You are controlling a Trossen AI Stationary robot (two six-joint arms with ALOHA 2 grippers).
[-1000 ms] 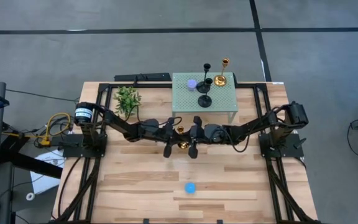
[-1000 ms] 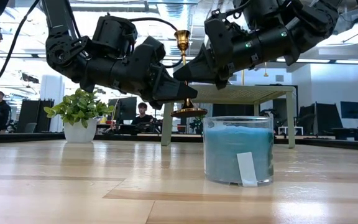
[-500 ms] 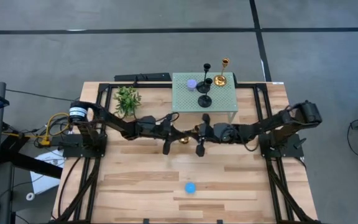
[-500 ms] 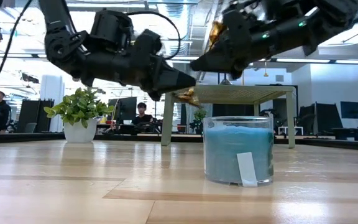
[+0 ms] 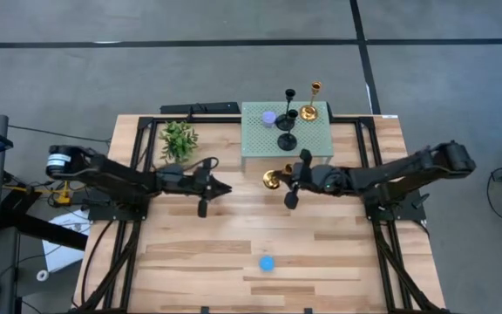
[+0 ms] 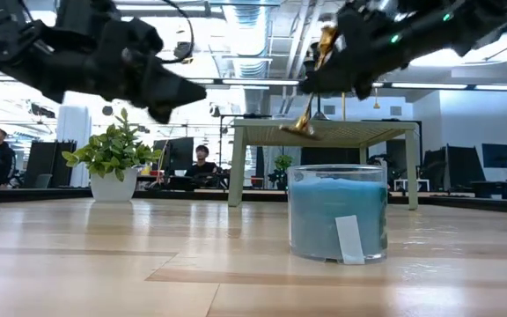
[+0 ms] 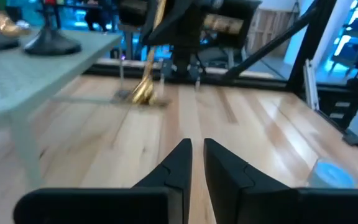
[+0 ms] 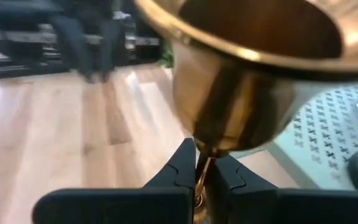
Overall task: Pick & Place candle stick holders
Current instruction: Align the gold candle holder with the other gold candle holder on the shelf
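Left hand point(image 5: 226, 187), at the left of the light wooden slatted desk point(image 5: 190, 262), holds nothing; its dark fingers point(image 7: 178, 163) stand a narrow slit apart. It sits clear of the work, low collision risk.

Green potted plant point(image 5: 178, 139) is near the back left, out of the way.

Shiny gold candle stick holder with flared round base point(image 5: 273, 179) is off the desk, tilted, just in front of the pale green perforated side table point(image 5: 321, 144). Right hand point(image 5: 288, 181) is clamped tight on its slim stem. Risks, as I judge them: thin smooth stem could swivel or slip in the pinch; the tilted base could clip the side table's edge; set down tilted, it would likely topple.

Two matte black candle stick holders point(image 5: 288, 139) and another gold candle stick holder point(image 5: 310, 110) crowd the side table, easy to knock over.
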